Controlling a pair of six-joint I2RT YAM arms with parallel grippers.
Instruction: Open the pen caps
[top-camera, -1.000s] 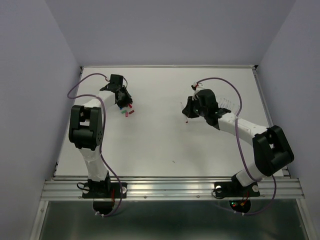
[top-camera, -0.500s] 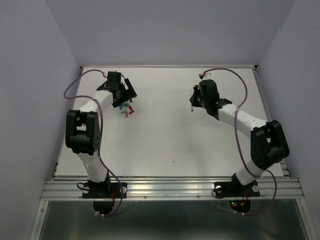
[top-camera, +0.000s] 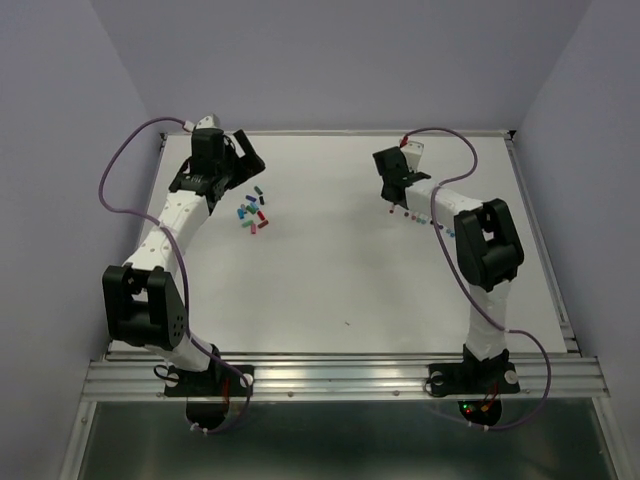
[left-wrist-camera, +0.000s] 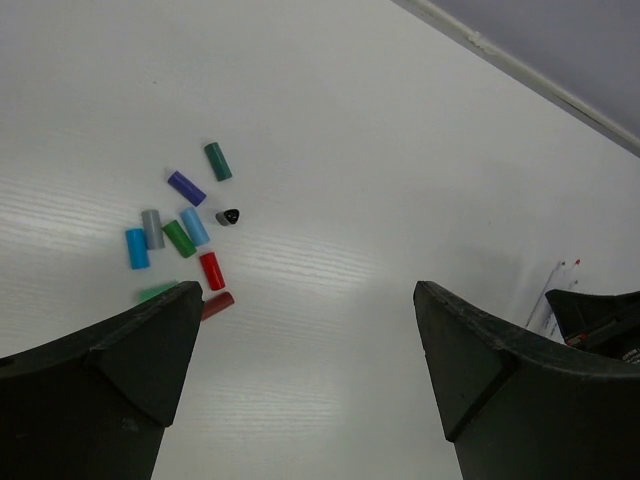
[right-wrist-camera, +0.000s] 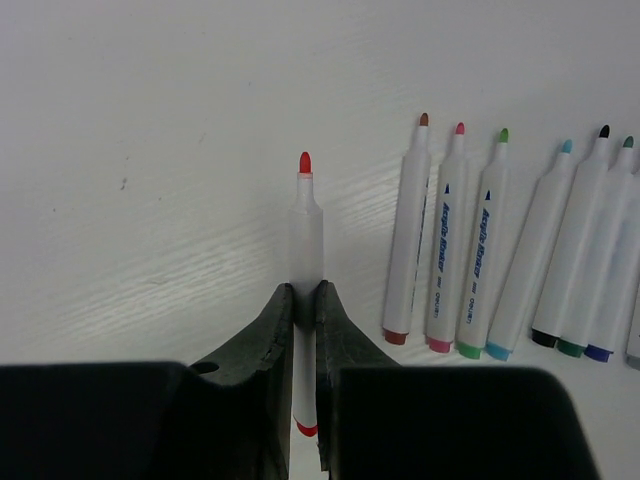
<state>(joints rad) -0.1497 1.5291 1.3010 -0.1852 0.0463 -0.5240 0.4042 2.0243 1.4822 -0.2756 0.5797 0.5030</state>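
Observation:
Several loose pen caps (left-wrist-camera: 180, 235) lie in a small pile on the white table, among them teal (left-wrist-camera: 218, 161), purple (left-wrist-camera: 187, 188), black (left-wrist-camera: 229, 216) and red (left-wrist-camera: 211, 271). My left gripper (left-wrist-camera: 307, 300) hangs open above and just left of them, holding nothing; one green cap is partly hidden behind its left finger. From above, the caps (top-camera: 252, 212) sit just right of the left gripper (top-camera: 238, 160). My right gripper (right-wrist-camera: 305, 290) is shut on an uncapped red-tipped pen (right-wrist-camera: 306, 215), held just left of a row of uncapped pens (right-wrist-camera: 480, 250).
The row of pens (top-camera: 432, 220) lies along the right arm's forearm at the back right. The table's raised back rim (left-wrist-camera: 520, 70) runs close behind both grippers. Purple cables (top-camera: 120, 170) loop beside each arm.
The left gripper has opened and drawn straight up from the cap pile. The right arm has carried its pen toward the back, to the left end of the pen row.

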